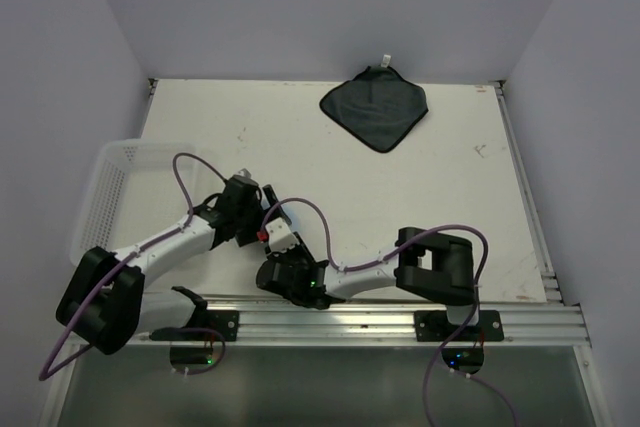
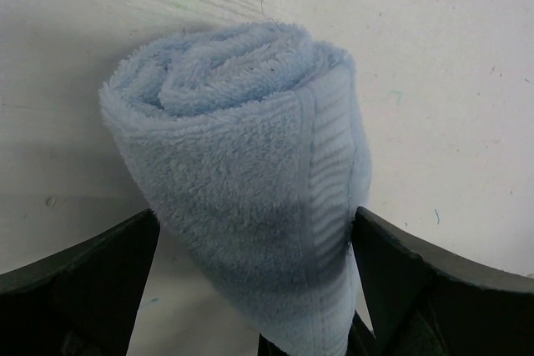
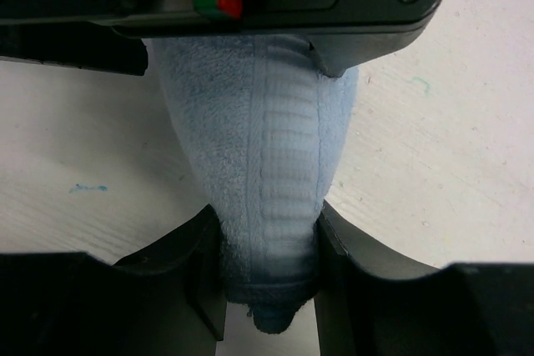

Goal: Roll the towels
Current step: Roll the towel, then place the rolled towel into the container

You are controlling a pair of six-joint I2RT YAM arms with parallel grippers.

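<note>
Grip: right gripper (image 3: 267,227) clamps one end of the rolled light blue towel (image 2: 242,181) by the near edge of the table (image 1: 450,197); left gripper (image 2: 254,218) straddles it (spread wide, not squeezing).

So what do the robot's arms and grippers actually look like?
The left arm and right arm have white links, chunky black joints and looping purple cables. The left gripper and right gripper have black, blocky fingers.

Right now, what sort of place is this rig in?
Likely a lab robot cell, not a home: a bare white table boxed by plain walls, both arms bolted to a metal rail, with a basket, a blue towel and a dark towel as props.
</note>
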